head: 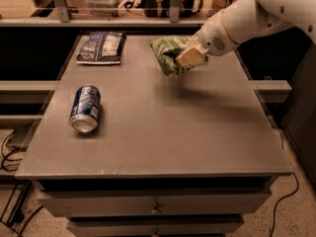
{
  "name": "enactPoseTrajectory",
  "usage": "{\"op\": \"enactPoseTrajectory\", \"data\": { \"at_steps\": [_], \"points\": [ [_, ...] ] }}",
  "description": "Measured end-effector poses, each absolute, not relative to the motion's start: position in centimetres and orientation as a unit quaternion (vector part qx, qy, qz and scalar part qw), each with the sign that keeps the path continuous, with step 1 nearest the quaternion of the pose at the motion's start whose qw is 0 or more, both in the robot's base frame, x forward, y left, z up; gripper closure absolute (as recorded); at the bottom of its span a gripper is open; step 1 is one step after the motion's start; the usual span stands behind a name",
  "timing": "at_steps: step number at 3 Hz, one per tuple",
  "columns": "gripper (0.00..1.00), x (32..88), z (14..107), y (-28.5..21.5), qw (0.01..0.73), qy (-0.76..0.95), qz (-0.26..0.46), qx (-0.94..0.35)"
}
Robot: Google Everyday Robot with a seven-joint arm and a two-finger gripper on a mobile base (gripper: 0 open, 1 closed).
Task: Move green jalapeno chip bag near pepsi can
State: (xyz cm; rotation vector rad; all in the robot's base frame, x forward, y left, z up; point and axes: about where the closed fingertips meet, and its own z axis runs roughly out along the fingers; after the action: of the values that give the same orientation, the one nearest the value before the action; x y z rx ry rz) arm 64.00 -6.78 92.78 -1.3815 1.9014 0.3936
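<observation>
The green jalapeno chip bag hangs crumpled in my gripper, lifted above the back middle of the grey table. My gripper is shut on the bag's right side, and its tan fingers cover part of the bag. The white arm reaches in from the upper right. The pepsi can lies on its side at the table's left, silver top rim toward the front, well left of and in front of the bag.
A dark blue chip bag lies flat at the table's back left corner. A shelf with a railing and clutter runs behind the table. Drawers sit under the table's front edge. Cables lie on the floor at left and right.
</observation>
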Motion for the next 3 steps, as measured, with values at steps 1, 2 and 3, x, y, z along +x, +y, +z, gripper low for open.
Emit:
{"op": "enactPoseTrajectory", "data": {
  "at_steps": [1,2,3],
  "points": [
    [1.0,64.2,92.5,-6.2,0.362,0.736,0.165,-0.548],
    [1.0,62.1,92.3,-3.2,0.338,0.705,0.179,-0.598],
    [1.0,58.8,92.0,0.4,0.319,0.661,0.193,-0.651]
  ]
}}
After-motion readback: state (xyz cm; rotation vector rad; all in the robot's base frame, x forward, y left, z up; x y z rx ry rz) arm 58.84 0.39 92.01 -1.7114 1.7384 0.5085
